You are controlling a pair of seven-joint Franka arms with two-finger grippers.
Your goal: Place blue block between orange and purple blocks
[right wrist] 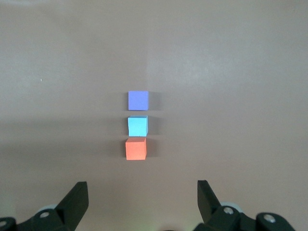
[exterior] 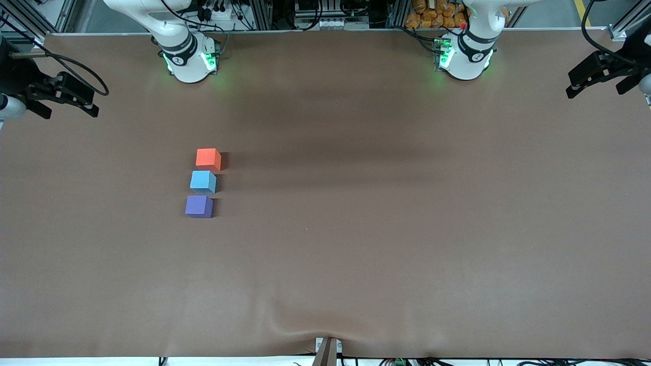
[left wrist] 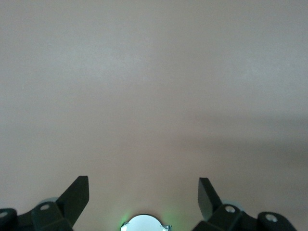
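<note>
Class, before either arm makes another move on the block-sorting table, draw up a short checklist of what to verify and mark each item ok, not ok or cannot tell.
1. Blue block sits between orange block and purple block: ok.
2. Three blocks form one line, orange farthest from the front camera, purple nearest: ok.
3. Small gaps between neighbouring blocks: ok in the right wrist view.
4. Right gripper is off at the right arm's end of the table, fingers open, holding nothing: ok.
5. Left gripper is off at the left arm's end of the table, fingers open and holding nothing: ok.
6. Blocks lie flat on the table, none tilted: ok.
</note>
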